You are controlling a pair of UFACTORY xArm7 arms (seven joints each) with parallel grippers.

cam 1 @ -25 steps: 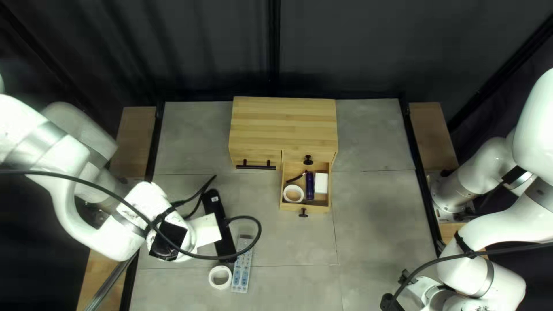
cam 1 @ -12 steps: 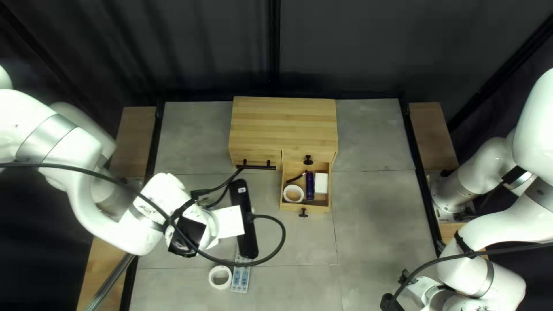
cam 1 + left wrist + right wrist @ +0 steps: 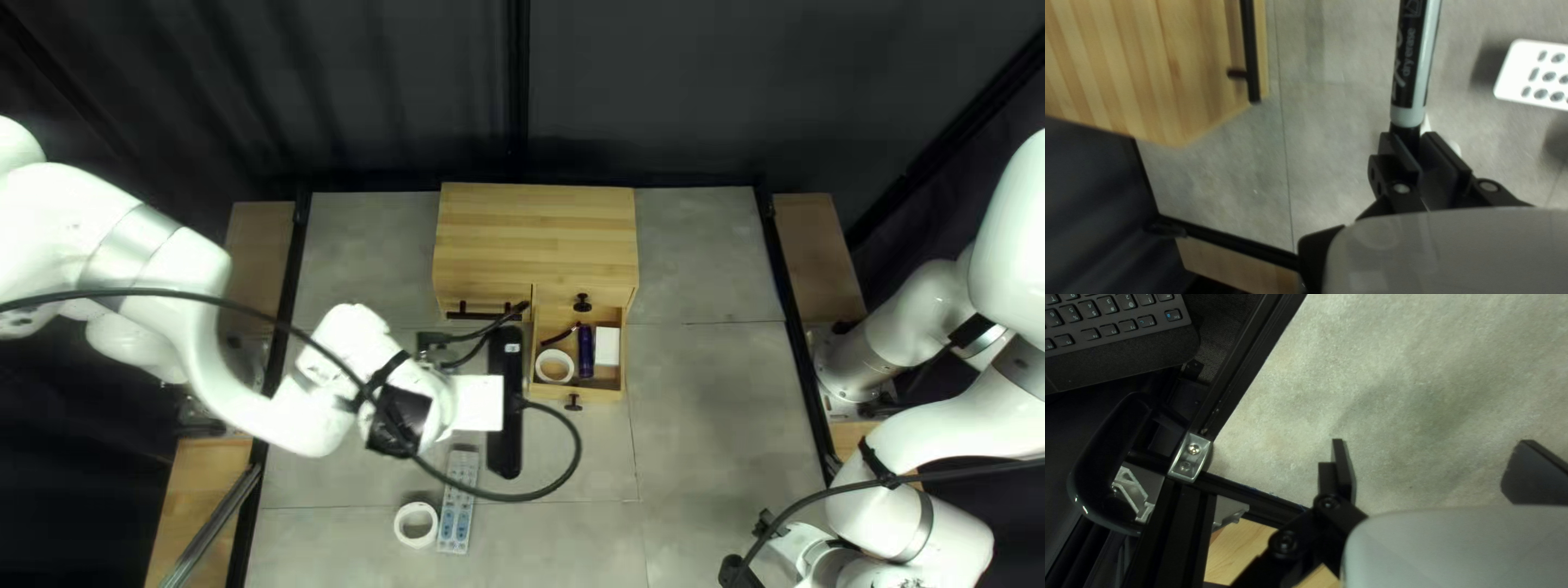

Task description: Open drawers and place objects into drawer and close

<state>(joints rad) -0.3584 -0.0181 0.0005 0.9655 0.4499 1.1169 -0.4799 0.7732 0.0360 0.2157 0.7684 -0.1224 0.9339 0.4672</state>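
My left gripper [image 3: 477, 403] is left of the open drawer [image 3: 577, 390], its fingertips hidden from above. In the left wrist view my left gripper [image 3: 1425, 144] is shut on the black end of a dry-erase marker [image 3: 1416, 60], which points ahead. The drawer holds a white tape roll [image 3: 555, 366], a dark blue cylinder [image 3: 586, 351], a white box [image 3: 607, 346] and a small dark item [image 3: 561, 334]. Low at the right, my right gripper [image 3: 803, 541] is partly visible; in its wrist view the right gripper [image 3: 1434, 473] is open, with nothing between its fingers.
The wooden cabinet [image 3: 533, 234] stands at the back, its left drawer closed behind a black bar handle [image 3: 487, 316]. Another tape roll [image 3: 416, 524] and a pale button remote [image 3: 456, 525] lie near the front. A keyboard [image 3: 1105, 326] is off the table's edge.
The left arm has moved right and slightly toward the cabinet, bringing its gripper close beside the open drawer. More of the remote shows now. The right arm and drawer contents look unmoved.
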